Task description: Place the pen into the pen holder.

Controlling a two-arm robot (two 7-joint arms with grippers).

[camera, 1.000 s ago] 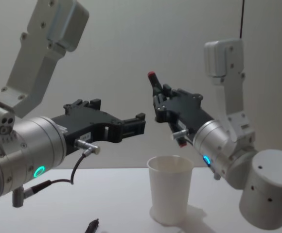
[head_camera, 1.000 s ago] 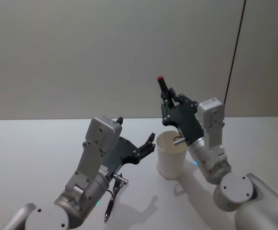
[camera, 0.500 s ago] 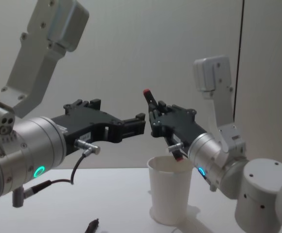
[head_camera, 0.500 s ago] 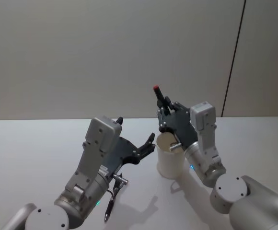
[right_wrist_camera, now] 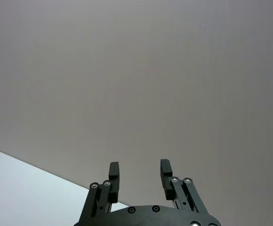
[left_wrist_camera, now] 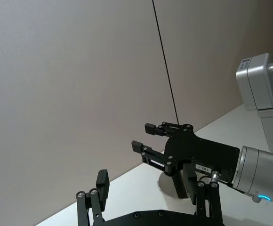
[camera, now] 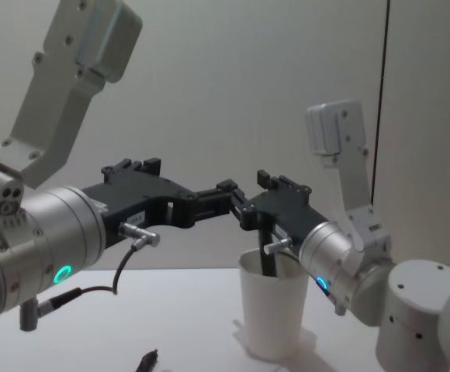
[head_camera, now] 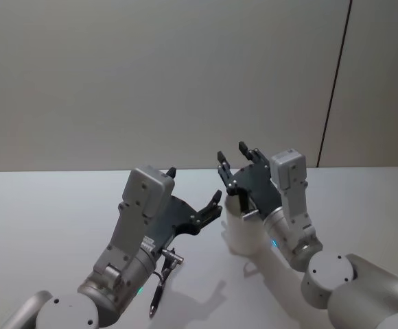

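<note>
Across the lower frame runs a pale grey table (head_camera: 48,205); behind it is a plain beige wall (head_camera: 116,68) w/ a thin dark vertical line (head_camera: 336,75) at upper right. My right arm reaches in from lower right, forearm angled up. My right tool (head_camera: 232,154) is just above the pen holder (camera: 275,318), fingers spread, nothing between them. Inside it the pen (camera: 266,248) stands dark & near upright, centre-right of the chest view. My left arm comes from lower left. My left tool (head_camera: 194,185) is held level, also spread & empty, its tip just beside the right tool.

The pen (camera: 265,246) – lower end hidden inside the pen holder (camera: 271,319)
</note>
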